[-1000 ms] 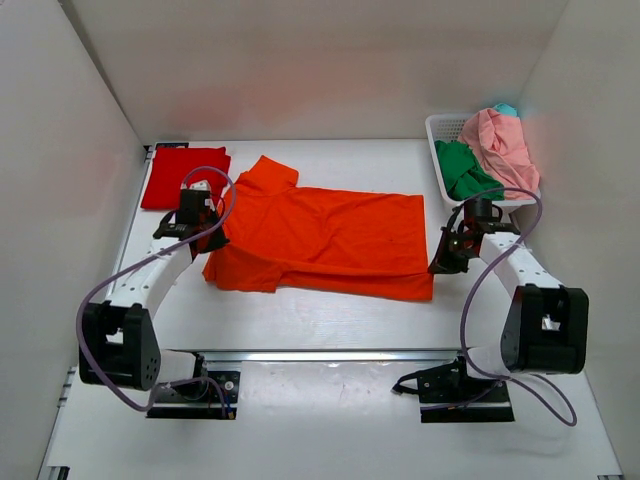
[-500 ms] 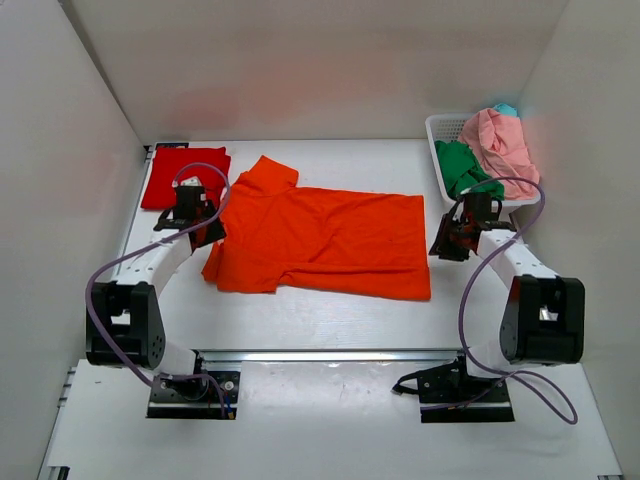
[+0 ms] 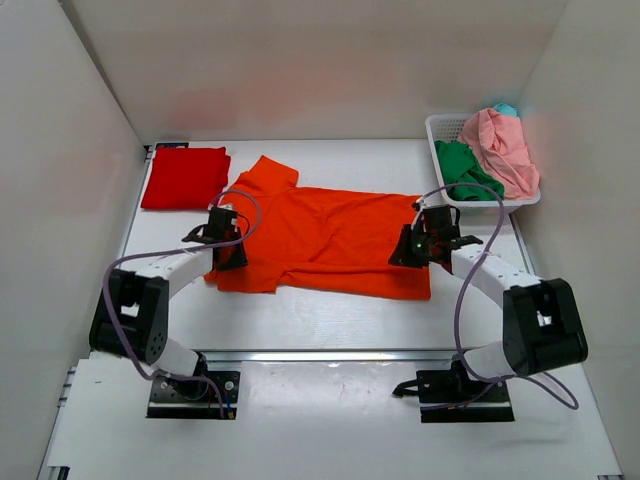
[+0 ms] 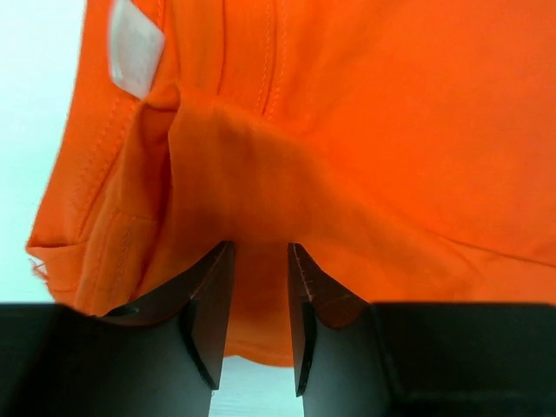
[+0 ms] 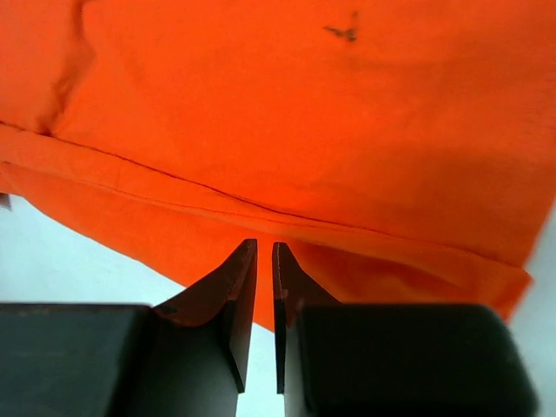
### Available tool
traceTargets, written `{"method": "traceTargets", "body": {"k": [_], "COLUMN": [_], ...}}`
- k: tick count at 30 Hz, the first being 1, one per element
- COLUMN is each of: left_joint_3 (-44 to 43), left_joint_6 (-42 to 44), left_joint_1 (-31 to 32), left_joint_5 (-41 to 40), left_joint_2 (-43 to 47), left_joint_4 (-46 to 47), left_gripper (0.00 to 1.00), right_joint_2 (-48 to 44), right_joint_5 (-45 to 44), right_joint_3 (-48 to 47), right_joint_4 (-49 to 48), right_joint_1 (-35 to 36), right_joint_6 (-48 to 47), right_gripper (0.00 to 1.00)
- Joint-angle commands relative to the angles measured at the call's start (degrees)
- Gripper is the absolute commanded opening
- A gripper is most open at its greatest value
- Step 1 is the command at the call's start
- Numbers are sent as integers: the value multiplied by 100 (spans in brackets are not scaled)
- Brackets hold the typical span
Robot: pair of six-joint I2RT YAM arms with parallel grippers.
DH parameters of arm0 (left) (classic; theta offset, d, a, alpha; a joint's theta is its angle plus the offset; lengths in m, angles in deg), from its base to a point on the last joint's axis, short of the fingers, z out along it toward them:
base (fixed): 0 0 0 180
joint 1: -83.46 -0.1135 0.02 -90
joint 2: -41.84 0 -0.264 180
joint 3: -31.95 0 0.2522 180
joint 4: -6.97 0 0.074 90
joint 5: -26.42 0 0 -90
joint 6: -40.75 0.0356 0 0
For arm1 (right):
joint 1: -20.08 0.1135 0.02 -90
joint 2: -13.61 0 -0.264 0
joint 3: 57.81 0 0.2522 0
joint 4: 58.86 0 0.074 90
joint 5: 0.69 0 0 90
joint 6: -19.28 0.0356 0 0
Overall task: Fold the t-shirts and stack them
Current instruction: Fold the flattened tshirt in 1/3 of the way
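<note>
Top view: the red t-shirt point(image 3: 185, 177) lay folded at the far left of the surface point(image 3: 330, 320). The orange t-shirt point(image 3: 330, 240) lay spread at centre. Green point(image 3: 462, 165), pink point(image 3: 500, 140) and teal point(image 3: 506, 108) shirts remained in the basket point(image 3: 437, 125). Judged: one done, four outstanding.

Left wrist: the left hand point(image 4: 261, 252) stood parted over a raised orange fold. The white tag point(image 4: 135, 48) showed no legible writing.

Right wrist: the right hand point(image 5: 265, 248) was nearly closed at the hem; grip undeterminable.

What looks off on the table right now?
A small dark mark sits on the orange shirt in the right wrist view; it could be a stain or a stray thread. The shirt's collar end is rumpled into doubled folds, with a white label showing. Nothing else stands out.
</note>
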Motion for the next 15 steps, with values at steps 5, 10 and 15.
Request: {"method": "traceTargets", "body": {"k": [5, 10, 15], "left_joint_3": [-415, -12, 524], "left_joint_6": [92, -57, -242], "left_joint_1": [368, 684, 817], "left_joint_5": [-52, 63, 353], "left_joint_2": [-807, -537, 386], "left_joint_4": [-437, -727, -1157], "left_gripper": [38, 35, 30], "right_joint_2": [656, 639, 551], "right_joint_5": [223, 21, -172], "right_joint_3": [162, 382, 514], "right_joint_4": [-271, 238, 704], "right_joint_1": [219, 228, -132], "right_joint_6": [19, -95, -245], "right_gripper": [10, 10, 9]}}
